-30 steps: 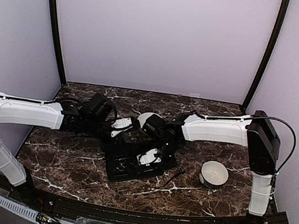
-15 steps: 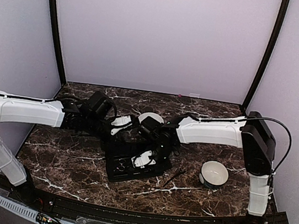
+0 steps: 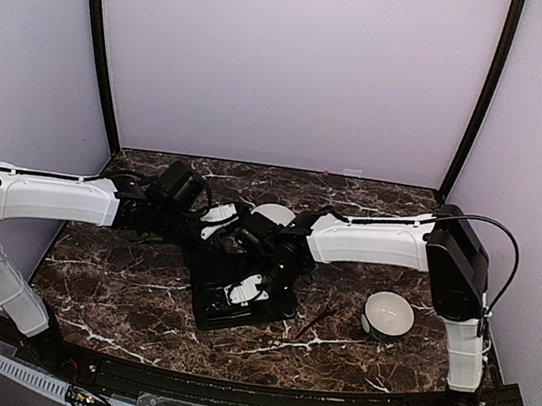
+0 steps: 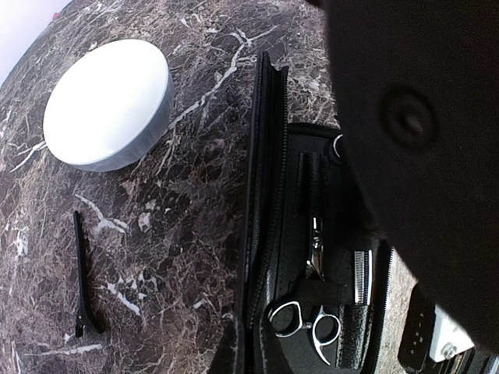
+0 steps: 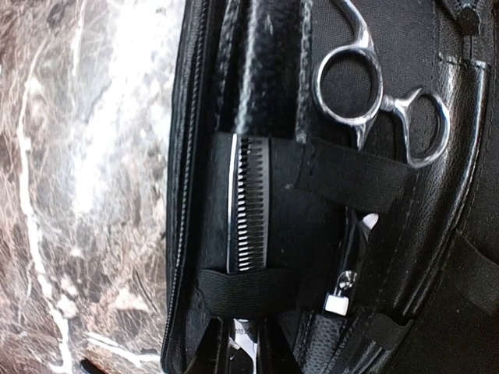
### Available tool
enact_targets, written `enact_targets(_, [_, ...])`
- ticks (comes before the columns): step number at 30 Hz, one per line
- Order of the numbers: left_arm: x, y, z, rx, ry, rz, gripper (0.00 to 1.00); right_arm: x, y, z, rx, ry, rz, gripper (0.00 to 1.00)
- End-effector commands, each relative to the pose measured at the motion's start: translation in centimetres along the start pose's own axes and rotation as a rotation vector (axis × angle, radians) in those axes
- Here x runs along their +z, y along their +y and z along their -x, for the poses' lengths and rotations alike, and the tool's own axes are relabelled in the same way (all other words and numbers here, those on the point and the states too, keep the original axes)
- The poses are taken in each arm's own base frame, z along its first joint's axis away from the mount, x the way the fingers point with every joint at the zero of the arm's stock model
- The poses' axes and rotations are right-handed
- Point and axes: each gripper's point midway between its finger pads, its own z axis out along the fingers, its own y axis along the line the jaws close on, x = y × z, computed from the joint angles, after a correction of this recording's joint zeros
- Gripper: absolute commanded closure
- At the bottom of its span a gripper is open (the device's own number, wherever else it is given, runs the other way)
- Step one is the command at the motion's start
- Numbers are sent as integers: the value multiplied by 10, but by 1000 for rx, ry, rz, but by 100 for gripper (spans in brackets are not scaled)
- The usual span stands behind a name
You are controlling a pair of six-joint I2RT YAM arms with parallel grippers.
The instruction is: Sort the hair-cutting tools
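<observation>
The black case point(image 3: 260, 315) lies open mid-table. In the right wrist view, toothed thinning scissors point(image 5: 251, 199) sit under elastic straps in the case point(image 5: 437, 312), beside silver ring-handled scissors point(image 5: 374, 101). My right gripper point(image 5: 261, 352) is closed around the thinning scissors near their pivot; from above it point(image 3: 244, 288) is low over the case. My left gripper point(image 3: 220, 221) is at the case's far left edge. In its own view it point(image 4: 236, 354) pinches the upright lid point(image 4: 261, 156), and the ring-handled scissors point(image 4: 312, 323) show inside. A slim black clip point(image 3: 316, 321) lies on the table.
One white bowl point(image 3: 272, 212) stands behind the case, also in the left wrist view point(image 4: 107, 101). A second white bowl point(image 3: 389, 314) stands at the right. The black clip point(image 4: 81, 273) lies between them. The right arm point(image 4: 421, 156) overhangs the case.
My right arm has swung left and nearer, bringing its gripper over the case's middle. My left gripper has stayed at the case's far edge.
</observation>
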Motion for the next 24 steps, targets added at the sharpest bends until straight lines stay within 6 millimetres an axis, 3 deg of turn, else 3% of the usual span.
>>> enact_targets(1, [5, -20, 3, 18, 3, -87, 100, 16, 2, 29, 17, -53, 6, 100])
enact_targets(9, [4, -20, 3, 20, 4, -89, 100, 9, 0, 40, 76, -94, -2, 98])
enact_targets(14, [4, -20, 2, 21, 9, -86, 100, -5, -1, 26, 97, -63, -59, 78])
enact_targets(19, [5, -18, 0, 21, 20, -75, 100, -26, -8, 15, 125, -67, -117, 72])
enact_targets(24, [5, -19, 0, 21, 21, -83, 100, -27, -10, -4, 165, -45, -107, 71])
